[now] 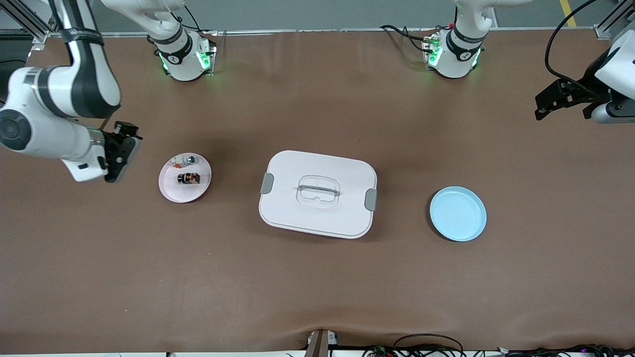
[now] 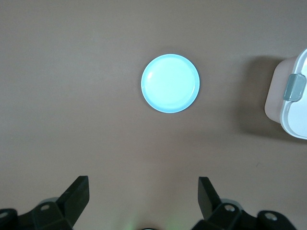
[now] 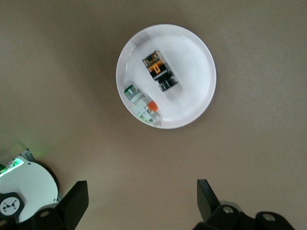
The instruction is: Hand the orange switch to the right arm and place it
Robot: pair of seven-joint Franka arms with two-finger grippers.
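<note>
**Fingers apart on both grippers, orange switch on the pink plate**

Fingers of both grippers stand apart with nothing between them, as each wrist view shows. On the brown table [image 1: 317,287] the largest thing is the white lidded box [image 1: 318,194] at the middle, with grey latches at its two ends and a handle moulded into the lid.

Toward the left arm's end lies the blue plate [image 1: 458,213], bare; toward the right arm's end lies the pink plate [image 1: 184,177].

Raised at the table's edge, the left gripper [image 1: 545,101] hangs from a bent arm well apart from the blue plate, its camera looking down on that plate. Elbow folded, the right gripper [image 1: 119,158] hangs just beside the pink plate, pointing downward.

On the pink plate lies the orange switch [image 1: 189,178], and near it, farther from the front camera, the small whitish-green part [image 1: 188,160].
</note>
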